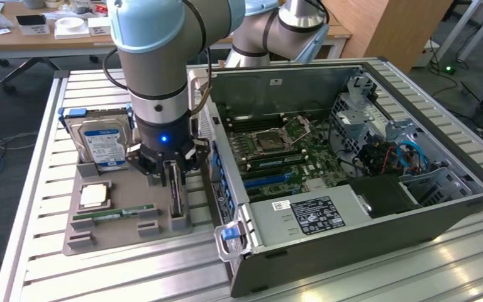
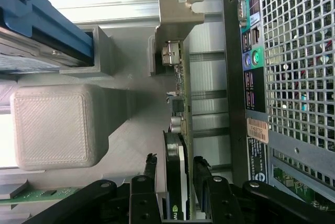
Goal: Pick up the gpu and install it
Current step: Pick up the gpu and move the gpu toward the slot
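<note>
Fingers point(image 2: 148, 174) of the gripper point(image 1: 172, 178) stand spread, one on each side of the gpu point(image 2: 177, 93), with a sliver of gap showing, so nothing is pinched. The gpu stands on edge in a slot of the grey tray point(image 1: 99, 236), just beside the case point(image 1: 351, 233). Case stickers point(image 1: 313, 214) are too small to read; the drive point(image 1: 103, 141) wears a blue label.
</note>
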Action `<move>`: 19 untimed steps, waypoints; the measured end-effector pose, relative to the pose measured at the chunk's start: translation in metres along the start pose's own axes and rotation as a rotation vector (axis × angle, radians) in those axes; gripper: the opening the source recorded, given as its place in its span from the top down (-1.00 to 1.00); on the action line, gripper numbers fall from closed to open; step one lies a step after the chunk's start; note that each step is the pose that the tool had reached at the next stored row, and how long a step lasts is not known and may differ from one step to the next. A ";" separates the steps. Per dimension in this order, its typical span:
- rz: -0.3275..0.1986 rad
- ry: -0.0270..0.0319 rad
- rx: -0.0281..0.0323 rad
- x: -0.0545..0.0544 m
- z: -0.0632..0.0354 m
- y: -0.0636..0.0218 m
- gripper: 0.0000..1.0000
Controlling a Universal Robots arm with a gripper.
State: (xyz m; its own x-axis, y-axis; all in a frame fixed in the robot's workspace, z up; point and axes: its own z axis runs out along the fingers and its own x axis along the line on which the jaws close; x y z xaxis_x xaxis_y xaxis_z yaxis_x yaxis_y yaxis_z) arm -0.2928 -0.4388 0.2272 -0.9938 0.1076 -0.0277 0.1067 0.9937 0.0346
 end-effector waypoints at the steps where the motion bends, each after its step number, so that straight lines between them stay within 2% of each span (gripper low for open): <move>1: 0.000 0.0000 0.0000 0.000 0.0000 0.0000 0.17; 7: 0.000 0.0000 0.0000 0.000 0.0000 0.0000 0.17; 9: 0.000 0.0000 0.0000 0.000 0.0000 0.0000 0.21; 10: 0.000 0.0000 0.0000 0.000 0.0000 0.0000 0.34; 19: 0.000 0.0001 -0.0001 0.000 0.0000 0.0000 0.36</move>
State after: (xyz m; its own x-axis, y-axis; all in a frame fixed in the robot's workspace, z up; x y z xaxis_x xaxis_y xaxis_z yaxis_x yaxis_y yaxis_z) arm -0.2928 -0.4388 0.2272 -0.9938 0.1077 -0.0276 0.1067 0.9937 0.0347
